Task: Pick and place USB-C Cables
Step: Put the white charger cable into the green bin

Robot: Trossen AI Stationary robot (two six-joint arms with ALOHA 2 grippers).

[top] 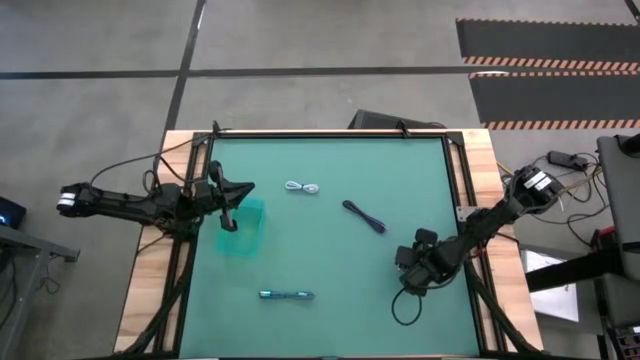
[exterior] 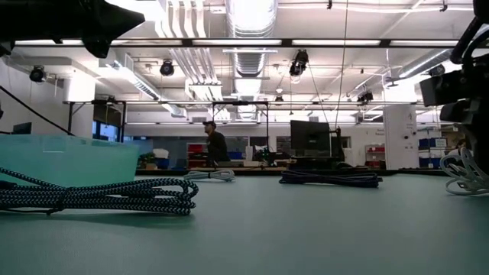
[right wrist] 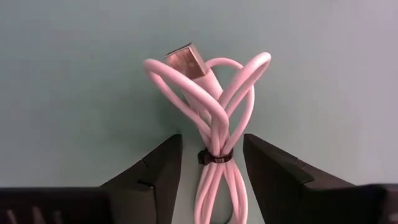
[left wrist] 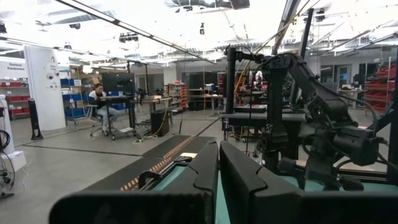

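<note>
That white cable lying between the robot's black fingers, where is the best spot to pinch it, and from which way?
Probably at the tied waist. In the right wrist view the white cable bundle is cinched by a dark tie, so all its strands sit tight together there, while the loops above splay wide. The right gripper already straddles that spot, fingers open on either side, so closing across it from above the table seems best.

left gripper [top: 236,205] nearly closed at left; right gripper [right wrist: 211,168] spread, lowered.
</note>
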